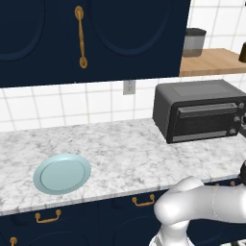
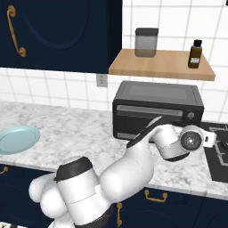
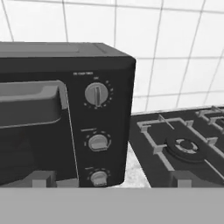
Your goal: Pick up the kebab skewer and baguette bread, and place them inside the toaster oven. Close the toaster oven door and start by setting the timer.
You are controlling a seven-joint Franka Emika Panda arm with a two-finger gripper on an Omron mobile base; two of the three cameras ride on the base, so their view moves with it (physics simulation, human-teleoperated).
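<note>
The toaster oven (image 1: 199, 110) (image 2: 156, 95) stands at the back of the marble counter, a dark box with its door (image 3: 30, 127) shut and the bar handle (image 3: 28, 103) across the top. My gripper (image 3: 111, 179) is open and holds nothing. It hovers in front of the oven's right end (image 2: 213, 140), facing the knob panel. Three knobs run down that panel: the top one (image 3: 96, 94), the middle one (image 3: 98, 142) and the lowest (image 3: 99, 177) sitting between my fingertips (image 3: 41, 178). The kebab skewer and baguette bread are out of view.
A pale blue plate (image 1: 61, 174) (image 2: 18, 139) lies bare at the counter's left. A gas hob (image 3: 186, 144) (image 2: 220, 156) adjoins the oven on the right. Above it, a wooden shelf (image 2: 162, 64) carries a jar (image 2: 146, 42) and a brown bottle (image 2: 194, 53).
</note>
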